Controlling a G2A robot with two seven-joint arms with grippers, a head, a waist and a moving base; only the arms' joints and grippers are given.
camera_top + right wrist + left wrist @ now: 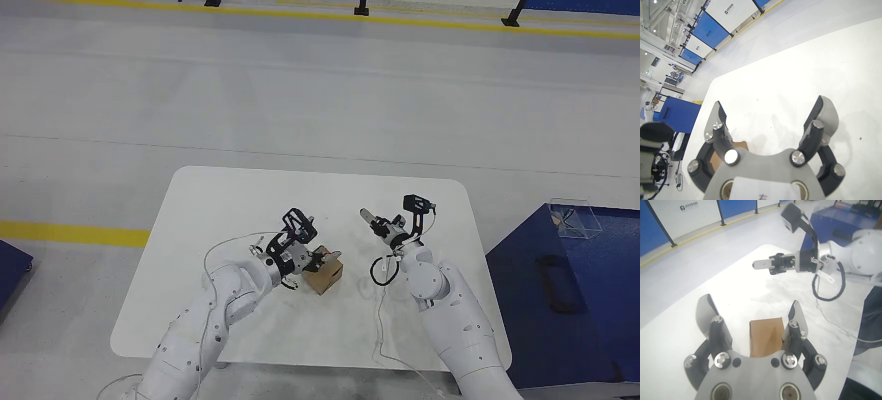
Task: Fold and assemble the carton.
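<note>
**Carton [324, 276] on the table, left jaws above it**

Small brown box, sitting toward the robot's side of the table [230, 220]. The left gripper [751, 300] is above it with its jaws wide. The box is below them. The right gripper [769, 101] hangs a bit farther back over bare table, jaws wide too, holding nothing.

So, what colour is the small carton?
The small cardboard carton is plain brown, clearest in the left wrist view.
</note>
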